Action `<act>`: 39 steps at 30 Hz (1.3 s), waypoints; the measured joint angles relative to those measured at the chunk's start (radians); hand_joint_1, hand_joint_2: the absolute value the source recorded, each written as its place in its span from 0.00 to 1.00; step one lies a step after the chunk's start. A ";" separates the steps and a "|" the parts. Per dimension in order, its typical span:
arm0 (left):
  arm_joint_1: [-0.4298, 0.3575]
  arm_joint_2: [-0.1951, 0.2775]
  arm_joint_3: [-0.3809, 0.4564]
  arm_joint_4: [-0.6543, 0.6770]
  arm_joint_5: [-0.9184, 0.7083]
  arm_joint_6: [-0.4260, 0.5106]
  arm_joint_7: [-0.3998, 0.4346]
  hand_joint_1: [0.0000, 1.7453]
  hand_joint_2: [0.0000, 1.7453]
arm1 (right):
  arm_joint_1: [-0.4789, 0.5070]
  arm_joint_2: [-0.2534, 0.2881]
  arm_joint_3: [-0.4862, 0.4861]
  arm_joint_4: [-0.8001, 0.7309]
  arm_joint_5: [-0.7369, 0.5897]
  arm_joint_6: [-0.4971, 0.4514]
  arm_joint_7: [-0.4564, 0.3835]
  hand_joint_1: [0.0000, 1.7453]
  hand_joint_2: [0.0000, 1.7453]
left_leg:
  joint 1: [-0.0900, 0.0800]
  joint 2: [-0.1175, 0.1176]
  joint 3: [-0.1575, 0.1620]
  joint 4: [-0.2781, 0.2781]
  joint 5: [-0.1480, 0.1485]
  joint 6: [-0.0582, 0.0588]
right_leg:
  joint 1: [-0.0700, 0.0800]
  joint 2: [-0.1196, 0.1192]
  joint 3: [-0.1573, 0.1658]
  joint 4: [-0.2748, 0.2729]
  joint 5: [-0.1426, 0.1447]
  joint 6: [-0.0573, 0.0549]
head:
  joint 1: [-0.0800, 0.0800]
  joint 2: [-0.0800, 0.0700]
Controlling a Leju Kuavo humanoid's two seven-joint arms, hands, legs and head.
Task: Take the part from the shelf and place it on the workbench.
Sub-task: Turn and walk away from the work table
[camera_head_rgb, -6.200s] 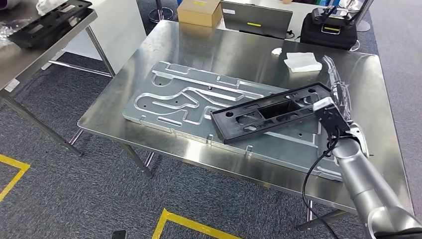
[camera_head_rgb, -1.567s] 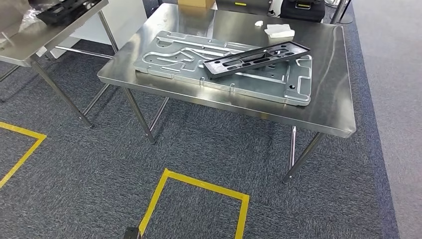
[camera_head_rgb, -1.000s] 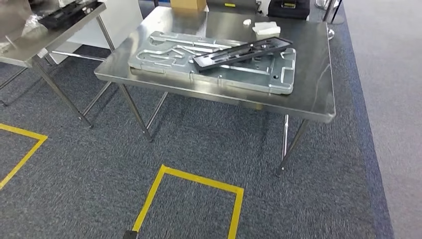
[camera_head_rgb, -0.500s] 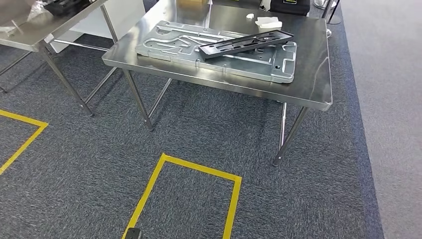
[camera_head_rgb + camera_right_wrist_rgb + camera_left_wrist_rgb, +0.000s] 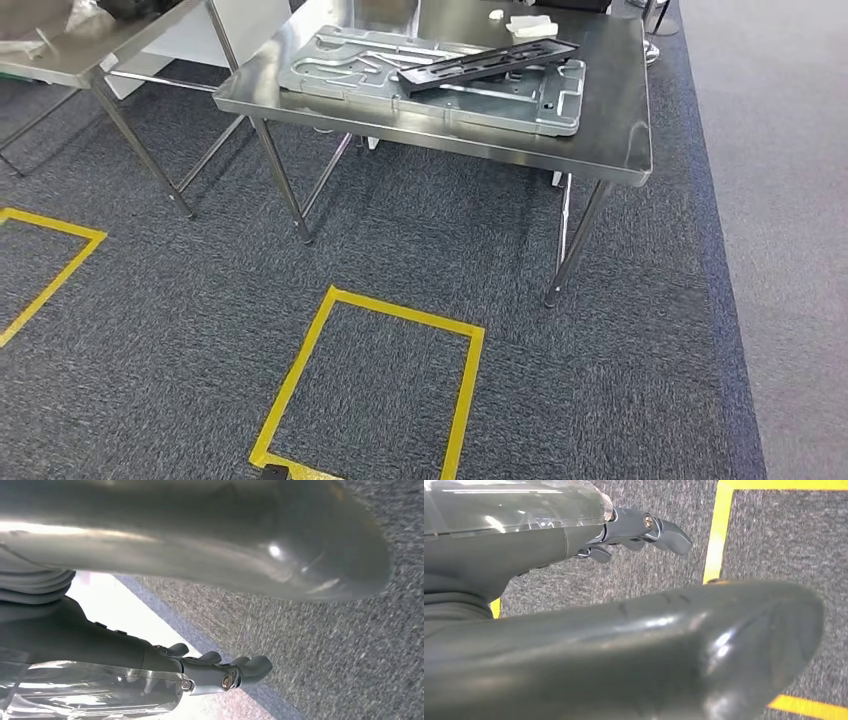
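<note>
In the head view, the workbench (image 5: 610, 150), a steel table on thin legs, stands at the far side of the scene, right of centre. On its top lies a large silver fixture plate (image 5: 520, 100) with milled channels and holes. The part (image 5: 487, 62), a long black plastic frame with cut-outs, rests across that plate, running from near-left to far-right, with its far-right end reaching close to the plate's far corner. Beyond the part, at the far edge of the workbench, sits a small white cloth (image 5: 531, 27). To the far left stands a second steel table (image 5: 60, 55), with something dark on its top that is cut off by the picture's edge. The dark grey carpet (image 5: 400, 250) in front of the workbench carries a yellow tape rectangle (image 5: 372, 385) near the middle, and a second yellow corner (image 5: 55, 265) lies at the left. A lighter grey floor strip (image 5: 790, 200) runs along the right.

In the left wrist view, the left hand (image 5: 624, 595) hangs over the carpet with yellow tape beneath it. Its thumb is large and blurred in front, the darker fingers (image 5: 644, 530) are stretched out apart from the thumb, and nothing is held.

In the right wrist view, the right hand (image 5: 210, 625) hangs over the carpet beside a pale strip of floor. Its fingers (image 5: 240, 672) are extended away from the thumb, and it holds nothing.
</note>
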 joint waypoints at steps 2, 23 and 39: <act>0.003 0.000 -0.004 0.000 -0.006 0.001 0.000 0.00 0.00 | 0.002 0.001 0.001 0.000 0.002 -0.003 -0.018 0.00 1.00 | 0.008 -0.004 -0.029 0.093 -0.088 -0.015 | -0.003 -0.003 -0.018 -0.001 0.018 -0.008 | 0.000 0.000; -0.001 0.000 -0.017 0.000 0.003 0.000 0.023 0.00 0.00 | 0.003 0.019 0.007 0.000 0.036 -0.098 -0.228 0.00 1.00 | 0.000 -0.008 0.137 -0.059 -0.067 0.029 | -0.022 0.000 -0.088 -0.011 0.101 0.044 | 0.000 0.000; -0.003 -0.003 -0.018 0.000 0.011 -0.001 0.031 0.00 0.00 | -0.004 0.025 0.007 0.000 0.034 -0.091 -0.225 0.00 1.00 | -0.032 0.074 0.109 -0.053 -0.049 0.066 | 0.018 -0.053 -0.094 0.063 0.045 0.011 | 0.000 0.000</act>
